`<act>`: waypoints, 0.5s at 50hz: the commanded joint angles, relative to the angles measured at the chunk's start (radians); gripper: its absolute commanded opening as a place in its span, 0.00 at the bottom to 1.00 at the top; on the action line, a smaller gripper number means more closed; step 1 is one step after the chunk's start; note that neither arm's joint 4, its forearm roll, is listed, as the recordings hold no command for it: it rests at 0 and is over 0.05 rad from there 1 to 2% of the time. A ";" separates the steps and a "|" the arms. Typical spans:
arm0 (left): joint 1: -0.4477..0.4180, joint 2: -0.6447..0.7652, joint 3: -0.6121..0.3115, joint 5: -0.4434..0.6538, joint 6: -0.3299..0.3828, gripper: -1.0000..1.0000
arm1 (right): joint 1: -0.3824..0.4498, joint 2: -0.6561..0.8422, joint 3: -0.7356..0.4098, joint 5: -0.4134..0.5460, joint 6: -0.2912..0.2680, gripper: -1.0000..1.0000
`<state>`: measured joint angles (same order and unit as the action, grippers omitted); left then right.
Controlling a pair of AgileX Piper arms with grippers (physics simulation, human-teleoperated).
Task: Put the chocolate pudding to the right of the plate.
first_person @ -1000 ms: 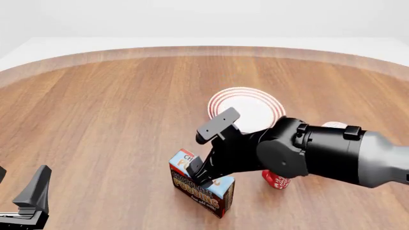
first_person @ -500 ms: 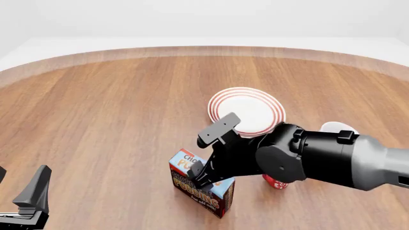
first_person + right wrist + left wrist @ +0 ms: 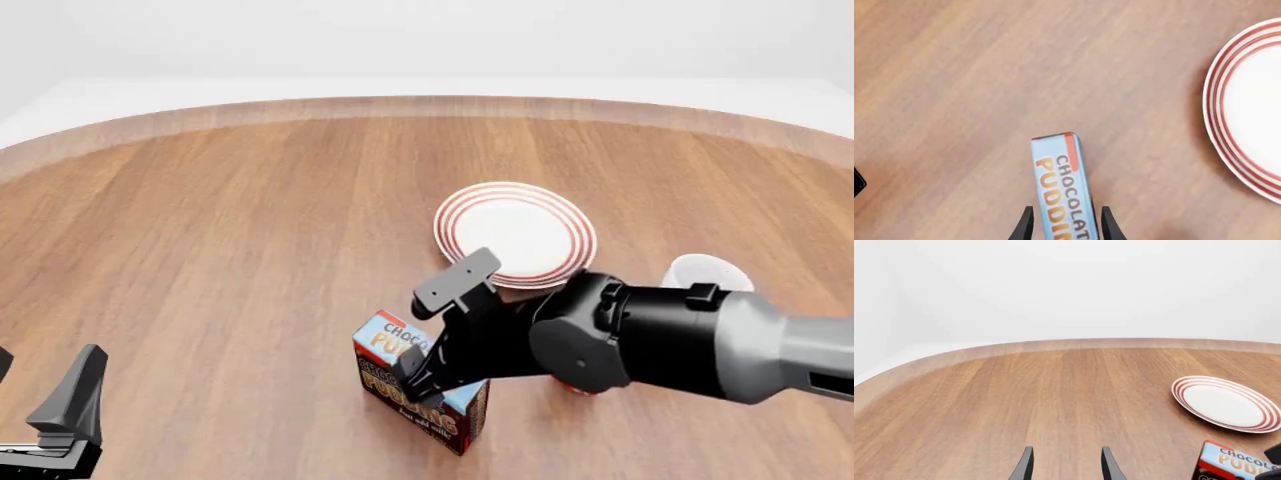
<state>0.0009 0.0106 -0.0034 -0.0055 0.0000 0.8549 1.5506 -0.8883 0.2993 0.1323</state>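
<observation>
The chocolate pudding (image 3: 407, 388) stands on edge on the wooden table, near the front and just in front of the plate (image 3: 514, 232). The box's light-blue top shows in the right wrist view (image 3: 1061, 187) and its corner in the left wrist view (image 3: 1235, 465). My right gripper (image 3: 419, 370) is open, reaching down over the box, with one finger on each side of its top (image 3: 1064, 227). I cannot tell whether the fingers touch it. The plate lies flat and empty (image 3: 1254, 110) (image 3: 1225, 403). My left gripper (image 3: 64, 420) is open and empty at the front left (image 3: 1065, 469).
A plain white mug (image 3: 707, 272) stands right of the plate, just behind my right arm. The right arm's thick body (image 3: 641, 335) covers the table right of the box. The table's curved far edge (image 3: 427, 104) runs across the back.
My right arm has sunk and drawn back toward the front, uncovering the plate and the white mug. Its fingers have come lower around the box. The left arm has not moved.
</observation>
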 commanded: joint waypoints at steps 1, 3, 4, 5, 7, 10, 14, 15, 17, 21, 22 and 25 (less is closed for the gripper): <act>0.000 0.000 0.000 0.000 0.000 1.00 | 0.007 0.011 0.014 -0.019 0.010 1.00; 0.000 0.000 0.000 0.000 0.000 1.00 | 0.006 0.012 0.020 -0.025 0.012 1.00; 0.000 0.000 0.000 0.000 0.000 1.00 | 0.006 0.014 0.020 -0.028 0.013 1.00; 0.000 0.000 0.000 0.000 0.000 1.00 | 0.007 0.017 0.021 -0.031 0.014 1.00; 0.000 0.000 0.000 0.000 0.000 1.00 | 0.009 0.020 0.024 -0.037 0.017 1.00; 0.000 0.000 0.000 0.000 0.000 1.00 | 0.007 0.018 0.029 -0.041 0.016 1.00; 0.000 0.000 0.000 0.000 0.000 1.00 | 0.008 0.014 0.036 -0.043 0.020 1.00; 0.000 0.000 0.000 0.000 0.000 1.00 | 0.007 0.014 0.039 -0.045 0.021 1.00; 0.000 0.001 0.000 0.000 0.000 1.00 | 0.008 0.019 0.042 -0.050 0.024 1.00; 0.000 0.000 0.000 0.000 0.000 1.00 | 0.001 0.031 0.046 -0.062 0.025 1.00; 0.000 0.000 0.000 0.000 0.000 1.00 | 0.005 0.039 0.050 -0.070 0.029 1.00; 0.000 0.001 0.000 0.000 0.000 1.00 | 0.006 0.044 0.053 -0.075 0.033 1.00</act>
<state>0.0009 0.0107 -0.0034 -0.0055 0.0000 0.8596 1.5761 -0.8500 0.2474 0.1553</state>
